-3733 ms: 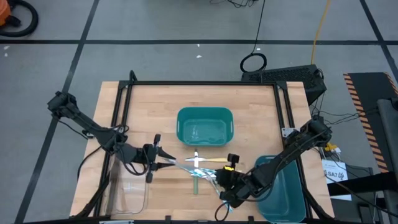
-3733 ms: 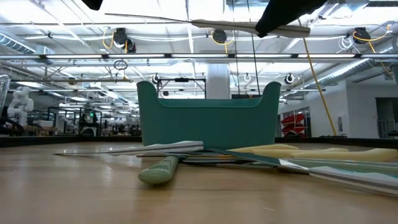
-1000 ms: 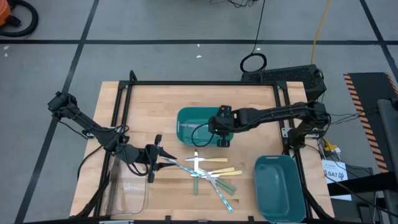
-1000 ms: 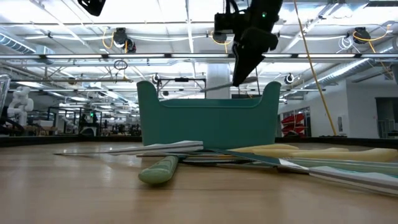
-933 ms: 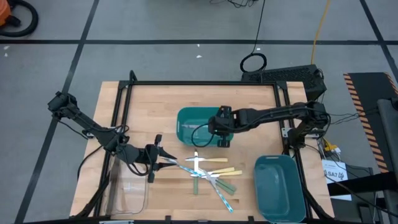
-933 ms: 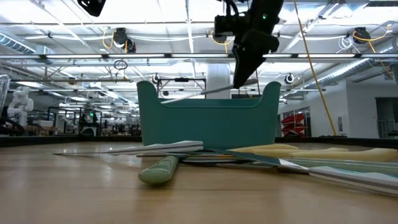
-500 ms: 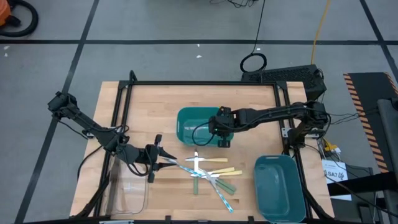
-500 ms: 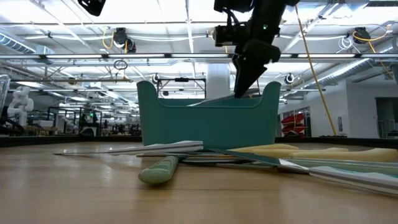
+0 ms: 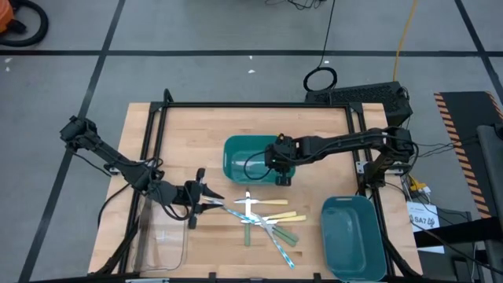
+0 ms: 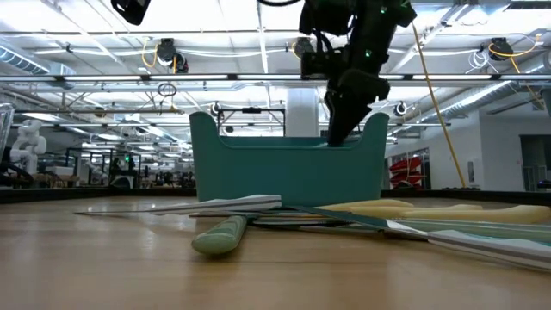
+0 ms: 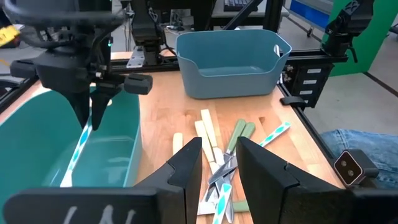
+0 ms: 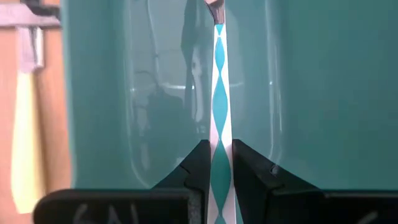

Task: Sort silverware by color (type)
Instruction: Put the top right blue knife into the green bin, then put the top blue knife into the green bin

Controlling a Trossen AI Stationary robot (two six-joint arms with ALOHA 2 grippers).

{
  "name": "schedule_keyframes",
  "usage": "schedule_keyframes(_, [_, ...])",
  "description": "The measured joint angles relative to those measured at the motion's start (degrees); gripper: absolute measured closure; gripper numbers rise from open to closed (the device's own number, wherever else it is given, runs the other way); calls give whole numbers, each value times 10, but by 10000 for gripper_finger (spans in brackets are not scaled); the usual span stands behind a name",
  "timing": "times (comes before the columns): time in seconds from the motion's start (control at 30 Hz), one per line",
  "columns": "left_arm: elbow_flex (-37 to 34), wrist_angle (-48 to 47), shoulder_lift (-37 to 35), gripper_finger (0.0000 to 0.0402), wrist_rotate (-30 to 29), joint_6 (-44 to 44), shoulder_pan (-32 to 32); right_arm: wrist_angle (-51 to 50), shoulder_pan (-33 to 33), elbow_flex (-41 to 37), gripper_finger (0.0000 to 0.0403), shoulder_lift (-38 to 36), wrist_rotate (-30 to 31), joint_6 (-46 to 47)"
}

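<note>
Lowered since a moment ago, the right gripper (image 9: 280,163) now dips into the teal bin (image 9: 258,142) at the table's (image 9: 196,134) middle, its fingers clamped on a teal-and-white patterned utensil (image 12: 220,106) (pointing down at the bin floor). Left gripper (image 9: 211,201), jaws slightly apart and holding nothing, hangs beside the remaining silverware (image 9: 267,220) scattered toward the table's near edge, between the clear tray (image 9: 161,248) and a second teal bin (image 9: 354,240)

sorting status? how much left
Done: nothing visibly sorted yet. In hand: right gripper holds a teal-patterned piece over the center teal bin. Left: the silverware pile, where the left gripper waits; the second teal bin looks empty.
</note>
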Motion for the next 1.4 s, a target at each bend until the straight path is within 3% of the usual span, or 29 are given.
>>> schedule_keyframes(0.8, [0, 0, 0, 293, 0, 0, 0, 12, 9, 10, 308, -5, 2, 31])
schedule_keyframes(1.3, [0, -15, 0, 293, 0, -1, 0, 47, 146, 42, 309, -51, 4, 127])
schedule_keyframes(1.4, [0, -16, 0, 293, 0, -10, 0, 57, 183, 42, 310, -46, 27, 148])
